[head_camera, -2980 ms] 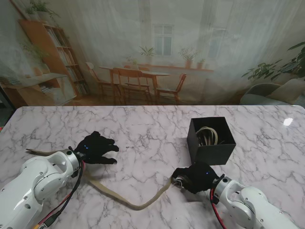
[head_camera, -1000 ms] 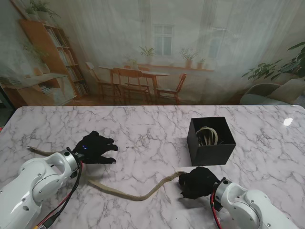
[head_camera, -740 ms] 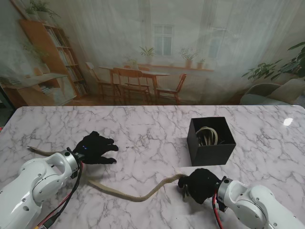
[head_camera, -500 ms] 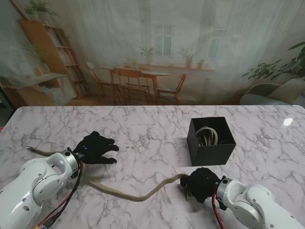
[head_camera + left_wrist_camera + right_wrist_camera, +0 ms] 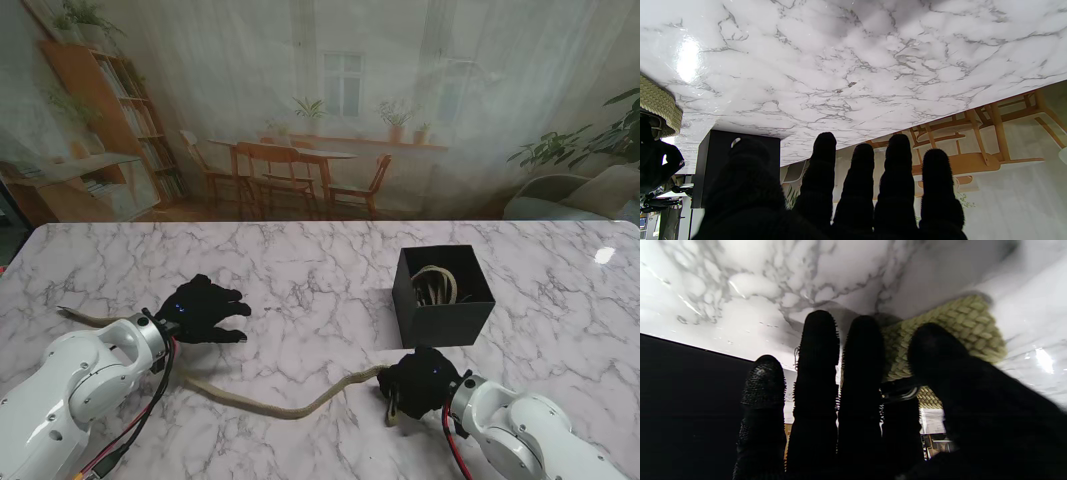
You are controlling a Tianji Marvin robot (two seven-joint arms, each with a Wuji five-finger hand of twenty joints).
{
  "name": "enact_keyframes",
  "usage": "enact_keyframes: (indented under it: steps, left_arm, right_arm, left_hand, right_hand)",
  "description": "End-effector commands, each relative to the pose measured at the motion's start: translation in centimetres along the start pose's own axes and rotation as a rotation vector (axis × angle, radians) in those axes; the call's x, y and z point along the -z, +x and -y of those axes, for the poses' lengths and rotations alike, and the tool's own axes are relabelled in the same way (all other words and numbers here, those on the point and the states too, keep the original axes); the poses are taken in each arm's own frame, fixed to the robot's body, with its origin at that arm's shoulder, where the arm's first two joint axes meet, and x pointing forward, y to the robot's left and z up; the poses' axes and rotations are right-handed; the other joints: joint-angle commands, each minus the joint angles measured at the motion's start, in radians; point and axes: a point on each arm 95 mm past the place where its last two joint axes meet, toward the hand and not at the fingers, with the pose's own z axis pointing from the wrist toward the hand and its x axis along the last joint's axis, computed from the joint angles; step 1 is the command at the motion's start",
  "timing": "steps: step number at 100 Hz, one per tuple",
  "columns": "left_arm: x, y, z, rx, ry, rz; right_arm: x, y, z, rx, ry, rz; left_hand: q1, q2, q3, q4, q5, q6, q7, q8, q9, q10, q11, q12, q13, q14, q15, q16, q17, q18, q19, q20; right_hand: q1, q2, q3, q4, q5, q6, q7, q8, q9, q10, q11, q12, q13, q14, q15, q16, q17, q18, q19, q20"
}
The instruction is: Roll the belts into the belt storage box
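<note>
A tan woven belt [image 5: 290,409] lies across the near part of the table, running from under my left arm to my right hand [image 5: 420,384]. That hand is part open around the belt's end [image 5: 960,325], with the thumb over the weave, the fingers [image 5: 818,340] not closed on it and a metal buckle [image 5: 903,392] showing in between. My left hand [image 5: 205,310] hovers open above the marble, its fingers [image 5: 860,173] spread and touching nothing. The black belt storage box [image 5: 443,292] stands just beyond my right hand, with a coiled belt [image 5: 434,283] inside.
The belt's far tail [image 5: 75,317] sticks out to the left of my left forearm. In the left wrist view the belt [image 5: 660,103] and the box [image 5: 716,150] show off to one side. The marble table's far edge [image 5: 320,224] meets a printed room backdrop.
My right hand has curled the belt's end under its fingers, and a short tan piece now shows at its near side. The belt's middle has shifted slightly right. The left hand has stayed put.
</note>
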Motion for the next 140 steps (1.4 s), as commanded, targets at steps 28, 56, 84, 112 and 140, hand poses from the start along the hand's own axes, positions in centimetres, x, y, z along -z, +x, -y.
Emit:
enact_keyframes:
  steps: [28, 56, 84, 112, 140]
  left_arm:
    - [-0.1, 0.1, 0.1, 0.009, -0.005, -0.002]
    - [-0.1, 0.1, 0.1, 0.009, -0.01, -0.003]
    - [0.0, 0.1, 0.0, 0.009, -0.009, 0.0]
    - [0.0, 0.1, 0.1, 0.007, -0.001, -0.003]
    - [0.1, 0.0, 0.1, 0.002, 0.005, -0.001]
  right_arm:
    - [0.1, 0.4, 0.9, -0.035, 0.021, -0.008]
    - [-0.6, 0.7, 1.3, -0.125, -0.035, -0.011]
    - [-1.2, 0.6, 1.5, -0.111, -0.111, -0.02]
    - [-1.7, 0.6, 1.6, -0.09, -0.2, -0.015]
    - [-1.9, 0.6, 1.6, -0.096, -0.214, -0.046]
  left_hand:
    - [0.018, 0.055, -0.014, -0.008, -0.006, 0.014, 0.005, 0.005, -0.027, 0.009, -0.006, 0.005, 0.001, 0.012, -0.003, 0.012, -0.01, 0.036, -0.025, -0.011]
    - [0.018, 0.055, -0.014, -0.008, -0.004, 0.014, 0.005, 0.005, -0.026, 0.01, -0.005, 0.005, 0.002, 0.013, -0.003, 0.012, -0.01, 0.036, -0.025, -0.011]
    - [0.017, 0.056, -0.015, -0.008, -0.008, 0.015, 0.004, 0.005, -0.024, 0.009, -0.005, 0.005, 0.003, 0.013, -0.002, 0.012, -0.009, 0.036, -0.025, -0.011]
    - [0.019, 0.054, -0.014, -0.008, -0.015, 0.017, -0.001, 0.003, -0.023, 0.009, -0.004, 0.006, 0.003, 0.012, -0.001, 0.013, -0.008, 0.036, -0.023, -0.011]
    - [0.025, 0.058, -0.012, -0.007, -0.013, 0.018, 0.001, 0.003, -0.023, 0.009, -0.004, 0.006, 0.004, 0.013, 0.0, 0.013, -0.008, 0.035, -0.023, -0.011]
  right_hand:
    - [-0.08, 0.052, -0.065, -0.007, 0.114, -0.187, 0.15, 0.138, -0.704, 0.102, -0.157, -0.149, -0.33, 0.053, -0.122, -0.033, -0.074, 0.123, -0.057, 0.02]
    - [-0.052, 0.07, -0.043, -0.005, 0.052, -0.049, 0.283, 0.125, -0.307, 0.018, -0.051, -0.141, -0.231, 0.0, -0.114, -0.08, -0.059, 0.135, -0.115, -0.002]
    - [-0.021, 0.148, 0.014, 0.098, -0.108, -0.019, -0.249, 0.064, 0.1, -0.018, 0.177, 0.036, 0.011, -0.054, 0.054, 0.031, 0.058, 0.024, 0.025, -0.004]
    - [0.055, 0.233, 0.033, 0.121, -0.463, -0.163, -0.284, 0.047, 0.152, 0.041, 0.317, 0.076, 0.124, 0.014, 0.209, 0.056, 0.149, 0.041, 0.095, -0.028]
    - [0.098, 0.244, -0.014, 0.049, -0.033, -0.28, -0.169, 0.022, 0.15, 0.042, 0.248, 0.06, 0.116, 0.009, 0.14, 0.004, 0.082, 0.056, 0.049, -0.038]
